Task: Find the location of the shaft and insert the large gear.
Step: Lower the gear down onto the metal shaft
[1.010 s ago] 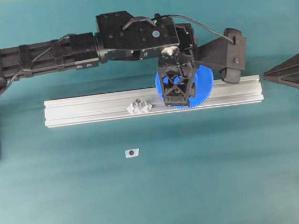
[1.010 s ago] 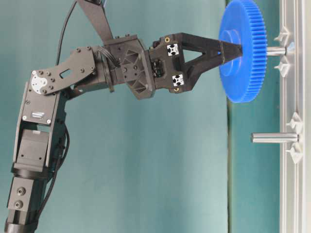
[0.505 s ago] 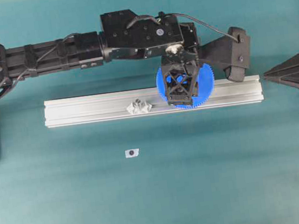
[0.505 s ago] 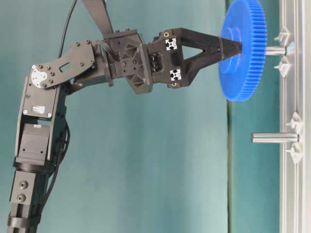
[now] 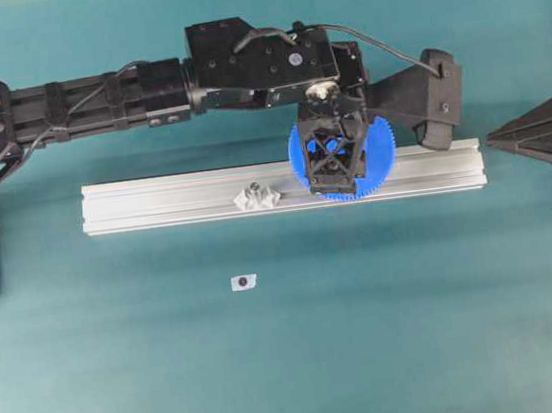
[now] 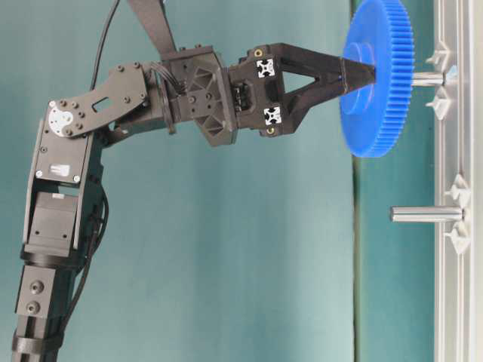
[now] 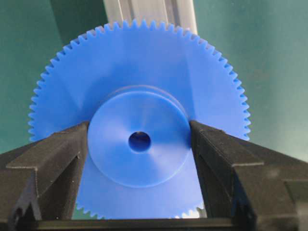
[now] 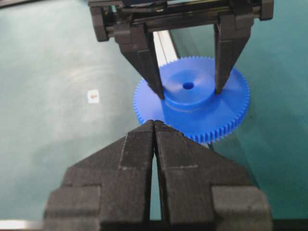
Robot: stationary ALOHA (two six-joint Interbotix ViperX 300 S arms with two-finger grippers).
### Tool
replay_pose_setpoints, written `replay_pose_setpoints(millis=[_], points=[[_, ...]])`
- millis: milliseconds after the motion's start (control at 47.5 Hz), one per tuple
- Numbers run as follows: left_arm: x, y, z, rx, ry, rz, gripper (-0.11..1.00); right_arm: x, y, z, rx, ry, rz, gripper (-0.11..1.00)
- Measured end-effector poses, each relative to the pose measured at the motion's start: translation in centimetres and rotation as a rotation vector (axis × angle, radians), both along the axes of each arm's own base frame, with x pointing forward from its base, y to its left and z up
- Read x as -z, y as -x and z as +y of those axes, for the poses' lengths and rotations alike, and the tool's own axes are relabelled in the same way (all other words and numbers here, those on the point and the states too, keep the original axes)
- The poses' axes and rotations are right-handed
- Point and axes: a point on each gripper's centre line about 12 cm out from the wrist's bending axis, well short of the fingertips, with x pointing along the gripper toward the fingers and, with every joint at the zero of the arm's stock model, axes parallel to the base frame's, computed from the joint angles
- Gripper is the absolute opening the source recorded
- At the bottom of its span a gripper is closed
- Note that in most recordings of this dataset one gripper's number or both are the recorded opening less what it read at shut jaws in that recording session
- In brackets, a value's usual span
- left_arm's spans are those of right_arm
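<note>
Two black fingers (image 7: pixel 57 159) of the left gripper (image 7: pixel 139 144) clamp the blue gear's (image 7: pixel 139 72) hub above the shaft (image 6: pixel 427 78); the right gripper (image 8: pixel 155 126) is closed, empty.

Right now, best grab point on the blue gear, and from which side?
Grip the large gear by its raised round hub, coming square onto the hub face, as the left claw does now. The hub's smooth wall suits flat fingers; the rim is toothed and wide.
</note>
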Motion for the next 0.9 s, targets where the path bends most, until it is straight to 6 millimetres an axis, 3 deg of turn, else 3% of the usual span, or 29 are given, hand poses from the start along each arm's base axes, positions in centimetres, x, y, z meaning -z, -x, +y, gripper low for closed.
replay_pose_setpoints(millis=[316,442,905], points=[[0.09,-0.02,-0.15,0.003,-0.001,0.003,0.71,0.00,0.00,0.02,-0.002,0.000,0.000,0.02],[0.09,0.00,-0.15,0.002,0.000,0.005,0.87,-0.02,0.01,0.03,-0.002,0.000,-0.002,0.02],[-0.55,-0.27,-0.54,-0.004,0.001,-0.011,0.86,-0.02,0.01,0.00,0.000,0.000,-0.002,0.02]])
